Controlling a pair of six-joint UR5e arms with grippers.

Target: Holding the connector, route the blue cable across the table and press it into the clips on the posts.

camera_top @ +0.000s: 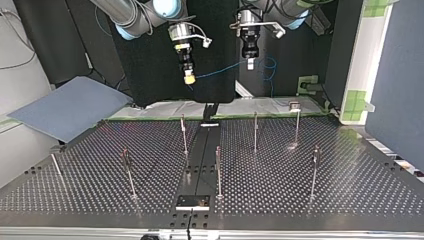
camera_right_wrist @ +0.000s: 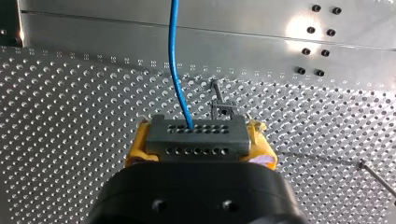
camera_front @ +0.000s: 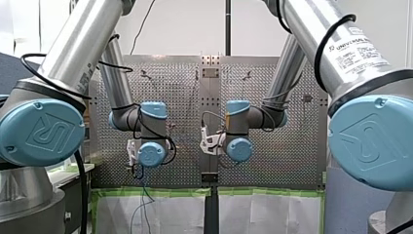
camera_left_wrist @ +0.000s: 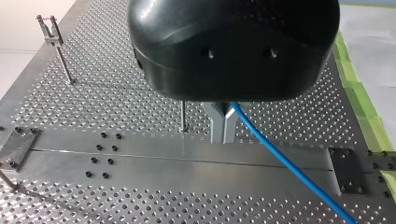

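grey connector (camera_right_wrist: 196, 135) | blue cable (camera_right_wrist: 172, 46) plugged in, strung midair | posts (camera_top: 255, 131) upright

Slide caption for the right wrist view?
Right claw clamps the grey connector between yellow pads; blue cable runs ahead over the perforated table.

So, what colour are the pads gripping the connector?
Yellow pads, clearest in the right wrist view.

The blue cable (camera_right_wrist: 175, 60) enters a dark grey connector (camera_right_wrist: 196, 135) marked with two rows of small holes, between yellow pads (camera_right_wrist: 136, 148). Ahead of them the table (camera_right_wrist: 70, 93) is silver with an even grid of holes. My left gripper (camera_left_wrist: 223, 138) is black with grey metal fingers (camera_left_wrist: 217, 126); green tape (camera_left_wrist: 359, 88) runs off to their side.
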